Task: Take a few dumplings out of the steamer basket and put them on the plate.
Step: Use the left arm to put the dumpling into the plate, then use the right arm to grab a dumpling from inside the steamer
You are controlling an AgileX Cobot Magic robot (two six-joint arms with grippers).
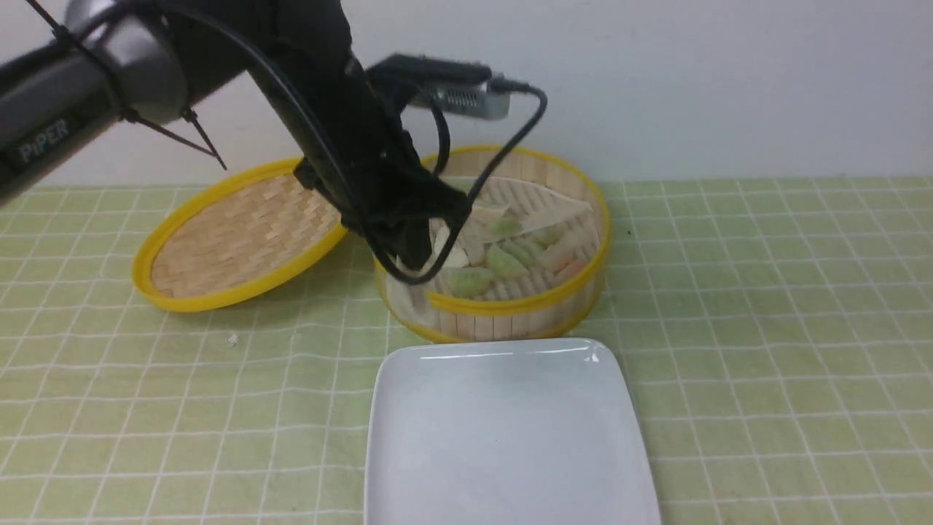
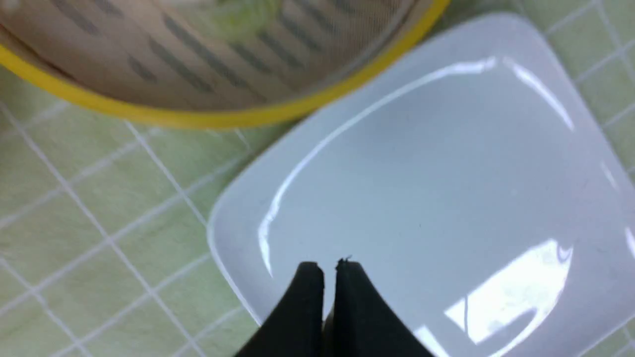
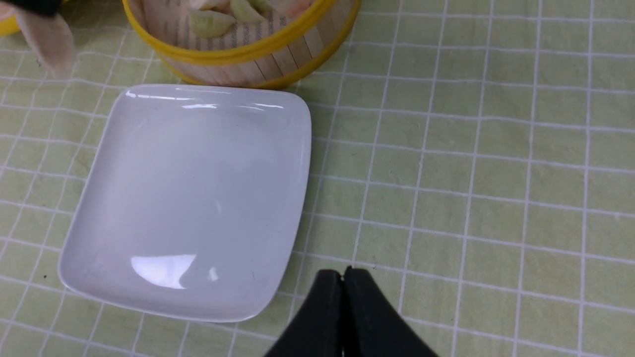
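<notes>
Above the basket's near left side: left gripper [image 2: 330, 267], jaws nearly together, pinching 1 pale pinkish dumpling [image 3: 48, 44]
Held dumpling's axis: close to upright, hanging below the fingertips, its free end pointing down towards the table [image 1: 736, 350]; blurred in the right wrist view, so its pleats cannot be made out
Basket [image 1: 510, 321]: behind the plate [image 1: 503, 437], with green, off-white and pinkish-orange dumplings inside
Nearest green dumpling [image 1: 470, 282]: inside near the front rim, long axis running roughly left to right
Green dumpling just behind it [image 1: 505, 262]: long axis slanting, far end to the left, near end to the right
Orange dumpling [image 1: 571, 270]: by the right wall, long axis slanting, near end to the left, far end to the right
Right gripper [image 3: 343, 275]: closed, holding 0 things
Lid [image 1: 240, 233]: tilted, left of the basket
</notes>
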